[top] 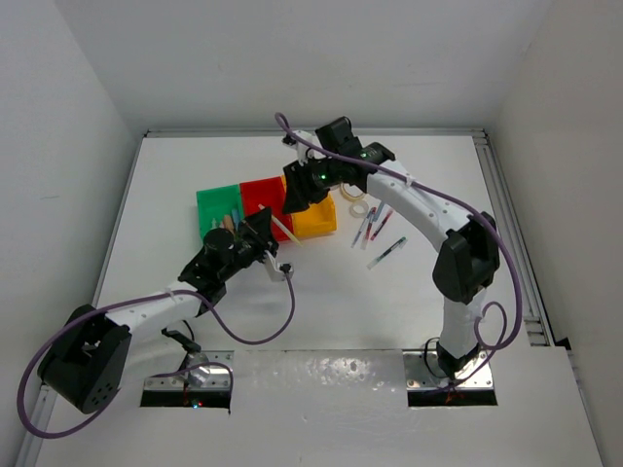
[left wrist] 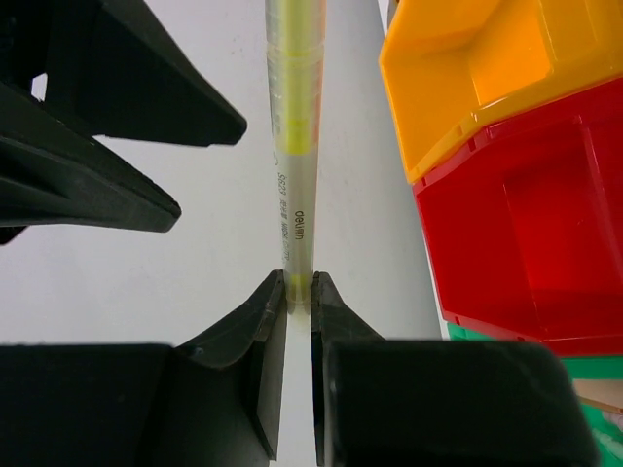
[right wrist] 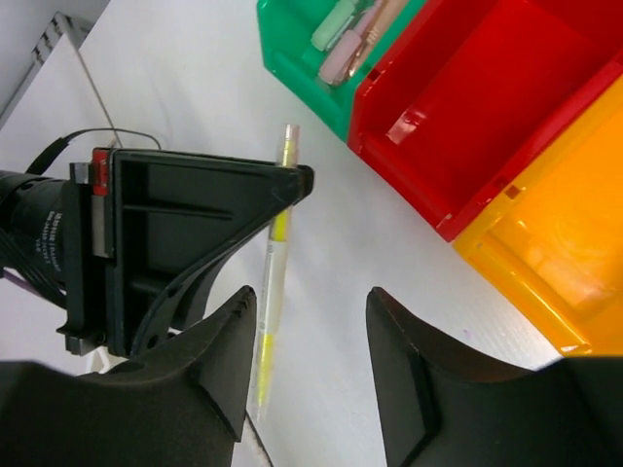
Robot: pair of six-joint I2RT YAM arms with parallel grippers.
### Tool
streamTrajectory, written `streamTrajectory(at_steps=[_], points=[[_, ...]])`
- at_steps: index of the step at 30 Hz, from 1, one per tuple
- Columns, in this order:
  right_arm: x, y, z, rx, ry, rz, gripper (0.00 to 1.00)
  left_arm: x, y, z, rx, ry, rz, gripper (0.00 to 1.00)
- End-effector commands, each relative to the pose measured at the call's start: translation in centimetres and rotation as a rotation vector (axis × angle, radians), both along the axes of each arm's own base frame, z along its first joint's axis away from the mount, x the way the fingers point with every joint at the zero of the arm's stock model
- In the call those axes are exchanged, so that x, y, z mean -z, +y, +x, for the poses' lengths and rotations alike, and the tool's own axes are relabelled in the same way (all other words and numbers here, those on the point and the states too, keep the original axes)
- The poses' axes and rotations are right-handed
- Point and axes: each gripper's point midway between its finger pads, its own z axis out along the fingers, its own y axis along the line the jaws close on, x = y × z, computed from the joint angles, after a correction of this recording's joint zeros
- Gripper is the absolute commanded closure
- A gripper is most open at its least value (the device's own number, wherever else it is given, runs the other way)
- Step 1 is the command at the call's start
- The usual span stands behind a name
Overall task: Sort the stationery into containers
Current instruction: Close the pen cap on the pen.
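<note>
Left tool (left wrist: pixel 299 290) clamped on yellow pen (left wrist: pixel 294 117) — near red bin (left wrist: pixel 526 233), right tool (right wrist: pixel 310 321) spread open

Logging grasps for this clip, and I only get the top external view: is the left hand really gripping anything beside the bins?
Observer: Yes. The left wrist view shows the left hand shut on a clear pen with a yellow core.
Operator: And the right hand?
Observer: Open. In the right wrist view the right hand holds nothing.
Operator: Anything in the bins?
Observer: The green bin holds pastel pieces; what shows of the red bin is bare.
</note>
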Motion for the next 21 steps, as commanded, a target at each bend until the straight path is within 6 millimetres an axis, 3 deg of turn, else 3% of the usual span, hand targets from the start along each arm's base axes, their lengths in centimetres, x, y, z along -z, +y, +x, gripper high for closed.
streamTrajectory(at_steps=[1, 10, 13, 18, 21], points=[[-2.8, -0.8, 0.6, 0.016, -0.092, 0.02, 0.49, -1.1, -0.1, 0.3, -0.001, -0.014, -0.03, 1.0], [-3.4, -2.0, 1.4, 0.055, -0.124, 0.004, 0.34, -0.8, 0.0, 0.5, -0.012, -0.005, -0.026, 1.0], [-3.5, -2.4, 1.6, 0.064, -0.129, -0.001, 0.02, -0.7, 0.1, 0.5, -0.017, -0.003, -0.027, 1.0], [-5.1, -4.2, 3.2, 0.155, -0.177, -0.008, 0.01, -0.3, 0.5, 0.8, -0.053, 0.045, -0.057, 1.0], [-7.8, -6.5, 5.1, 0.284, -0.241, 0.032, 0.01, 0.2, 0.5, 1.1, -0.09, 0.134, -0.112, 1.0]])
